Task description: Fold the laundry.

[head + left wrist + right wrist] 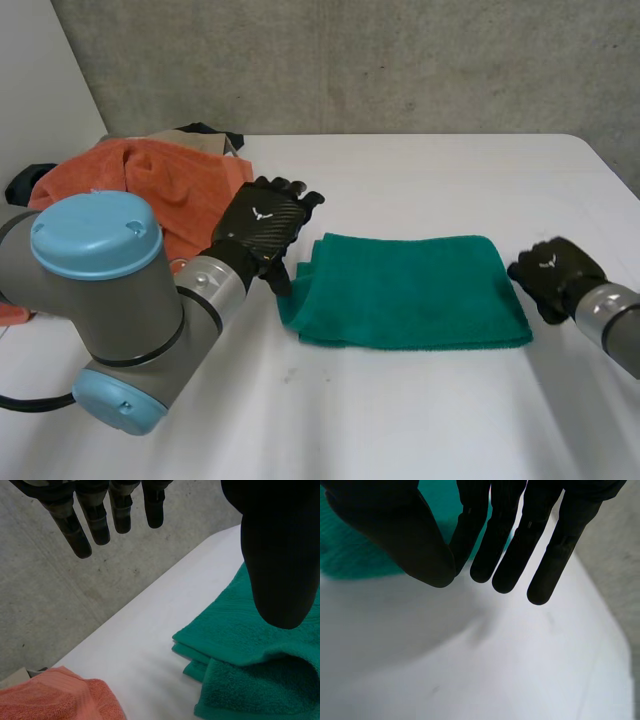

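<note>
**Work surface and backdrop:** white flat-topped table [420,400], grey concrete wall [400,60], plain white side panel [40,80].

The table top is matte white. Its straight far edge runs along the foot of the wall, and its far corner on the robot's right side is rounded. A small dark smudge [291,377] marks the near part of the top, and the right wrist view shows faint scuffs [551,621] on the same surface. The wall is rough cast concrete, mottled grey, with scattered pits and dark specks, and it stands upright behind the far edge. The side panel is smooth and meets the wall at the far left.
</note>
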Robot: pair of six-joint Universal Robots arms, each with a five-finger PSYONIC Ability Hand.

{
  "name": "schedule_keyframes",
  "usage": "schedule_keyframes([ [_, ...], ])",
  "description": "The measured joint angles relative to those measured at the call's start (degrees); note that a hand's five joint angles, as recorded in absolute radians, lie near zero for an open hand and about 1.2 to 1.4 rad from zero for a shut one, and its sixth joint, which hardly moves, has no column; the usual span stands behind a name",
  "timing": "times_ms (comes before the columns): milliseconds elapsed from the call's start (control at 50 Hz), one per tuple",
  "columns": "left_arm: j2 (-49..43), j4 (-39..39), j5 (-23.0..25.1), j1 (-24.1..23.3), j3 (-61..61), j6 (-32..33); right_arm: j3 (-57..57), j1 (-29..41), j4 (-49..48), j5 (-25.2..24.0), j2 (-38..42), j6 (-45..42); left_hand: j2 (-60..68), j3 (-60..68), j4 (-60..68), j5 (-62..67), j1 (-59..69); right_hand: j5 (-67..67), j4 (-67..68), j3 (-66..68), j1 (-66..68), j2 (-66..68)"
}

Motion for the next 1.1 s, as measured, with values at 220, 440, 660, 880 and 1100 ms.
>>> schedule_keyframes([
  [220, 5.29, -0.47, -0.43, 1.49, -2.53, -0.02, -6.90, 17.64, -6.44, 0.16, -0.26, 13.01, 0.00, 0.00, 0.00, 0.00, 0.00, -12.05, -13.26, -12.97, -11.57, -12.68],
  [440, 7.05, -0.59, -0.15, 2.24, -4.70, -0.62, -5.28, 17.75, -4.93, 3.54, -0.62, 21.67, 0.00, 0.00, 0.00, 0.02, 0.00, -47.84, -48.27, -47.24, -44.73, -45.95],
  [660, 6.65, 0.15, 0.31, 1.73, -4.46, -4.89, 1.95, -2.37, 2.28, -3.32, -1.14, 18.56, 0.00, 0.00, 0.00, 0.00, 0.00, -43.30, -45.71, -45.36, -44.41, -45.82],
  [880, 5.36, 0.31, 0.36, 1.27, -3.62, -5.45, 3.08, -5.88, 1.39, -8.36, 2.08, 15.88, 0.00, 0.00, 0.00, 0.00, 0.00, -21.21, -22.00, -21.47, -20.85, -20.34],
  [1100, 5.34, 0.29, 0.35, 1.47, -3.83, -5.36, 3.16, -5.44, 0.27, -8.51, 2.77, 17.73, 0.00, 0.00, 0.00, 0.00, 0.00, -30.35, -30.60, -29.86, -26.24, -28.24],
])
